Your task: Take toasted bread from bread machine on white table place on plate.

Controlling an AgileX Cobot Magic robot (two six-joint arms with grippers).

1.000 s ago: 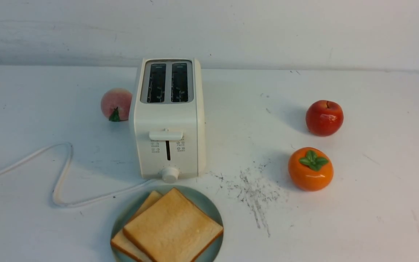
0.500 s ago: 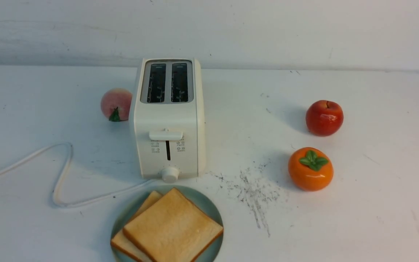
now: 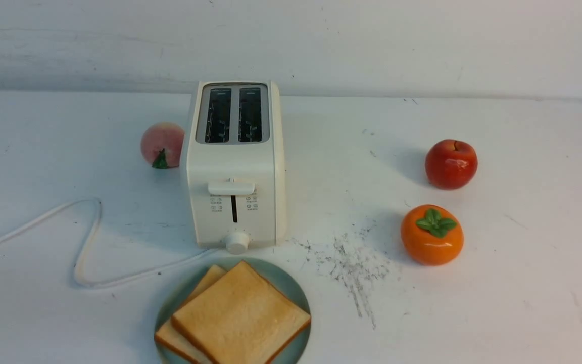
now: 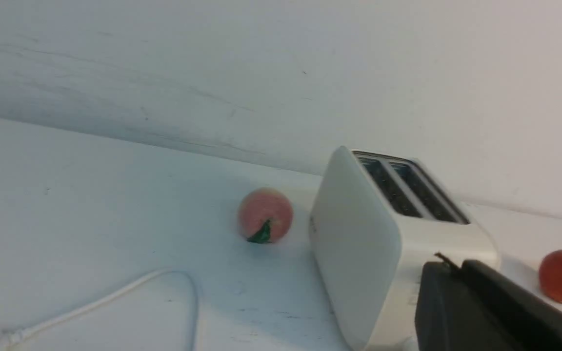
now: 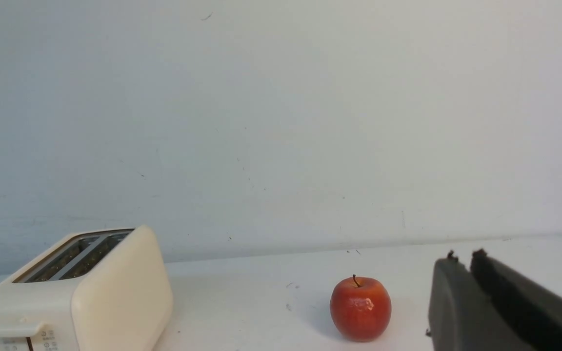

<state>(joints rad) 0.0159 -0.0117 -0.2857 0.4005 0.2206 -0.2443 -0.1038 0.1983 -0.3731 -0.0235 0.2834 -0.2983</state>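
Observation:
The cream bread machine point(image 3: 235, 167) stands mid-table on the white table point(image 3: 523, 303), both slots dark and empty. In front of it lies the pale blue-green plate point(image 3: 292, 289). It carries two slices of toasted bread, one point(image 3: 240, 313) overlapping the other point(image 3: 171, 343). Neither gripper shows in the front view. In the left wrist view my left gripper point(image 4: 456, 265) hangs beside the bread machine point(image 4: 359, 243), its black fingers pressed together and holding nothing. In the right wrist view my right gripper point(image 5: 464, 256) is shut and empty, off to the side of the bread machine point(image 5: 81, 292).
A peach point(image 3: 162, 145) sits left of the toaster. A red apple point(image 3: 451, 164) and an orange persimmon point(image 3: 431, 234) sit to the right. The white cord point(image 3: 89, 237) loops over the left table. Grey scratch marks point(image 3: 354, 268) lie right of the plate. A wall closes the back.

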